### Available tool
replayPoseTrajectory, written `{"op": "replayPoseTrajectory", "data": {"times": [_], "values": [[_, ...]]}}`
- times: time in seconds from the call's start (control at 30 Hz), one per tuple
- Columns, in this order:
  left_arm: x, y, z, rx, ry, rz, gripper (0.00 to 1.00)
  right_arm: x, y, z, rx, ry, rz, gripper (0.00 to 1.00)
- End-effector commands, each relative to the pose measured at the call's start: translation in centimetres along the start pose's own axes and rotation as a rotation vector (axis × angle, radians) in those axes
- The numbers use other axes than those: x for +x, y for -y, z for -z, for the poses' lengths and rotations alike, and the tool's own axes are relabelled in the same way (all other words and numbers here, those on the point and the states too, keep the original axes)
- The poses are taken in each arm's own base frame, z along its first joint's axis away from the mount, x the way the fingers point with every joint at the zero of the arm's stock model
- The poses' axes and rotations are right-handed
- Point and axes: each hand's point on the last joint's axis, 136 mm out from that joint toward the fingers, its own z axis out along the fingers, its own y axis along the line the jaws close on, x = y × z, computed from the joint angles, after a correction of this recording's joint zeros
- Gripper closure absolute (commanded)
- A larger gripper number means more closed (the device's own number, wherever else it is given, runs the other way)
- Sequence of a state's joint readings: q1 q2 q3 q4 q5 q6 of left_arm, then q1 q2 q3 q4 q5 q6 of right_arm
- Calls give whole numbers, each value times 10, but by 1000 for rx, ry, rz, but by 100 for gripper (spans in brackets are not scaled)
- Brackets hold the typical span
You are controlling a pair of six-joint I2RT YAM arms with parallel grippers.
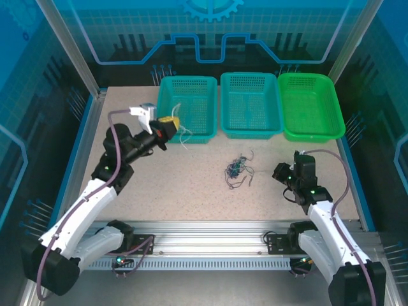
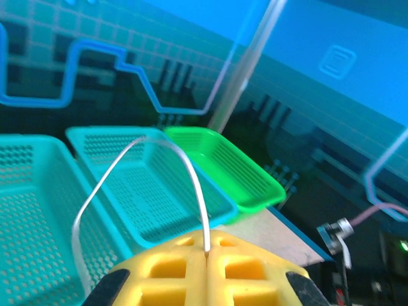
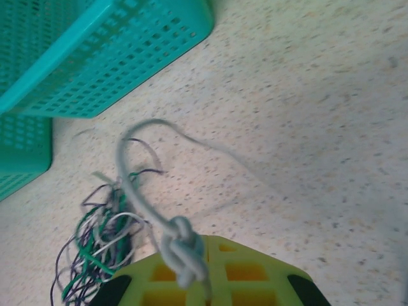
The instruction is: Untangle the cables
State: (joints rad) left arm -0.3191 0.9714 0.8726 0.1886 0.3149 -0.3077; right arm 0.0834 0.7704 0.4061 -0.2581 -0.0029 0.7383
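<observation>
The left gripper hangs at the front rim of the left teal basket, its yellow jaws clamped together on a pale strand. In the left wrist view the strand rises from the seam between the jaws in a tall loop, and from above its loose end dangles over the basket's front edge. This strand is well apart from the heap, so I judge this arm to be at the drop-off step. What it needs next is to move fully over the basket and let go. The middle teal basket stands just beside the first. In front of it, on the speckled table, lies the rest of the cables, a small snarl of green, dark and pale loops. To their right the right gripper sits low near the table, and in its own view it appears clenched on a grey knotted strand that curls up and back towards the snarl. That strand looks tied on itself, so the pull should be slow and away from the heap, or the whole bundle may drag along. The green basket stands at the far right.
</observation>
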Motion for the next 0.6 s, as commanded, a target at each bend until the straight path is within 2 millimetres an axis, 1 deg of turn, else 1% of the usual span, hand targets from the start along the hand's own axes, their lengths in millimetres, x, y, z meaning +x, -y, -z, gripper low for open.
{"op": "replayPoseTrajectory", "data": {"times": [0.0,0.03,0.1,0.2,0.27,0.33,0.4,0.47,0.57], "values": [[-20,-13,-7,-82,-32,-44,100,2,-24,-3,-122,-26,9,100],[-32,-13,-12,-87,-17,-57,100,3,-28,-3,-127,-31,20,100],[-57,-23,-26,-111,12,-67,100,4,-33,-3,-137,-36,44,100],[-80,-46,-51,-125,39,-47,100,5,-39,-1,-156,-37,61,100],[-85,-65,-68,-148,37,-43,100,6,-41,2,-165,-38,69,100],[-85,-87,-84,-177,31,-28,100,7,-44,6,-176,-41,82,100],[-79,-107,-99,-190,27,8,100,8,-48,9,-190,-43,96,100],[-68,-126,-113,-199,12,39,100,7,-53,12,-208,-42,108,100],[-43,-152,-132,-236,-36,69,99,7,-63,18,-239,-46,129,100]]}}
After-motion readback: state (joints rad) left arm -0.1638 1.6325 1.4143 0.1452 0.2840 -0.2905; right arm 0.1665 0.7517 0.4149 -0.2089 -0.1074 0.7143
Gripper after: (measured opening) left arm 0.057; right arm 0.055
